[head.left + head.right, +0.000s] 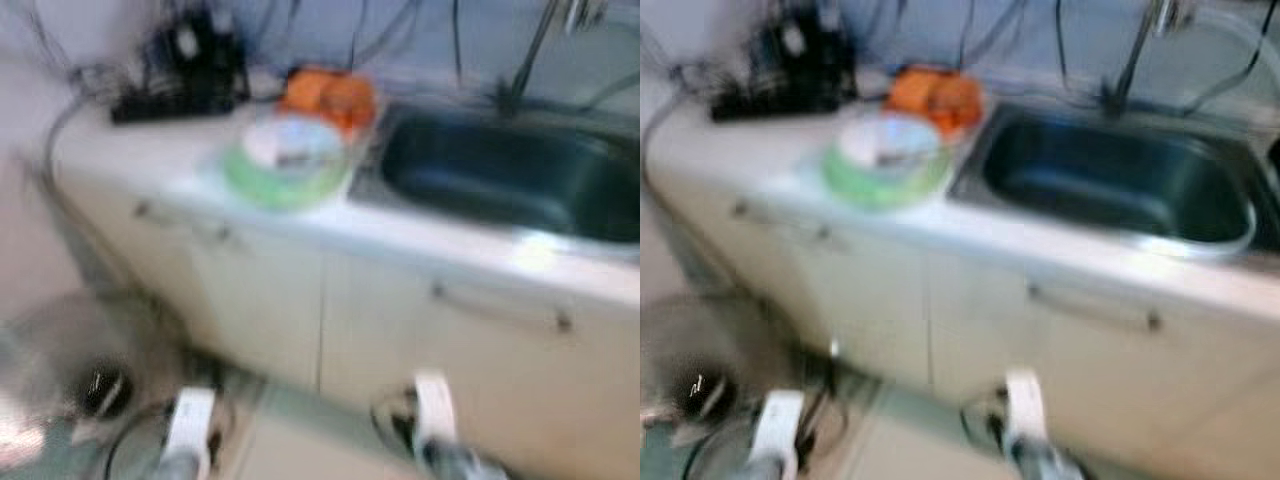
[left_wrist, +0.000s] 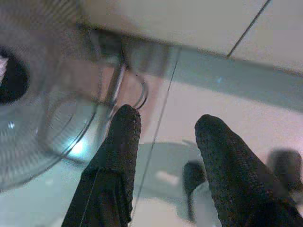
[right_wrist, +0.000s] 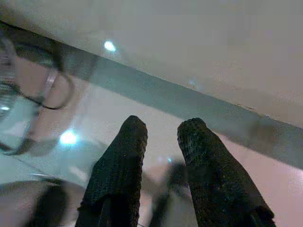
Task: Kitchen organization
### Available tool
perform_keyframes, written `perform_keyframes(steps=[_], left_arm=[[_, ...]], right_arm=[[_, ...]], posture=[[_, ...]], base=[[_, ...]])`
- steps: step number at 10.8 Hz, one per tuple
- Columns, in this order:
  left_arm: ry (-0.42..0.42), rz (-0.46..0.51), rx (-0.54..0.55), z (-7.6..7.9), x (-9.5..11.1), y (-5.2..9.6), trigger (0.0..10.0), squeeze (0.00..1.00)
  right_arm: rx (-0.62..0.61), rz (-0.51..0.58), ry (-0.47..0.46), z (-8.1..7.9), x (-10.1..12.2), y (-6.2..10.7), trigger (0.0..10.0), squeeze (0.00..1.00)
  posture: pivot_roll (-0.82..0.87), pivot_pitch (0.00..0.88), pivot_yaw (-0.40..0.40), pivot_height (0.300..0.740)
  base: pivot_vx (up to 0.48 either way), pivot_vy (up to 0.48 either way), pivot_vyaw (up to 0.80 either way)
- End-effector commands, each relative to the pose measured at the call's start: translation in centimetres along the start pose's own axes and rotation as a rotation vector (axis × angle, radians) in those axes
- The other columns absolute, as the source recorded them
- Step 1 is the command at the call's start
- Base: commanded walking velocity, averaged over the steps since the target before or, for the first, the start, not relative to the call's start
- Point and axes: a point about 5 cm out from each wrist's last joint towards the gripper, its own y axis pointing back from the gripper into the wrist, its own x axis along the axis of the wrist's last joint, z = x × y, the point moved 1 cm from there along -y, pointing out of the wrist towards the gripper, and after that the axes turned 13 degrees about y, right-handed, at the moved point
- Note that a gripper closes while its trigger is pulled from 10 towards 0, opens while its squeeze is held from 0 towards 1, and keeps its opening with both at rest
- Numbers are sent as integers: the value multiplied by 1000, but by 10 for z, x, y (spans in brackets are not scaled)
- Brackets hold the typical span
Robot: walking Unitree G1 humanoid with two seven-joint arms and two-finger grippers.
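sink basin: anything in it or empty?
Looks empty. The sink shows a dark, bare basin in both eye views, but the frames are blurred, so small items cannot be ruled out.

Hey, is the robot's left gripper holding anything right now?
No, the left gripper has its fingers spread apart over the floor with nothing between them.

Head views heavily motion-blurred. Green-rimmed bowl on the counter: contents unreadable. Orange item behind it: can't identify. Black gear at the back is a smear. Sink cut off at right edge.
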Motion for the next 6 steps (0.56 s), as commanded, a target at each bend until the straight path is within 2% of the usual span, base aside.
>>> perform_keyframes(steps=[1,3,6], left_arm=[[1,2,-21,8,1,-1,10000,0],[-3,-5,-26,8,0,-1,10000,0],[-13,-10,-41,10,-2,-1,10000,0]], right_arm=[[-20,-13,-5,9,-2,2,10000,0],[-20,-12,1,7,-2,1,10000,0],[-16,-13,4,6,-3,1,10000,0]], posture=[[178,19,-4,740],[178,20,-4,740],[177,19,-2,740]], base=[[401,0,-494],[330,0,0],[0,0,0]])
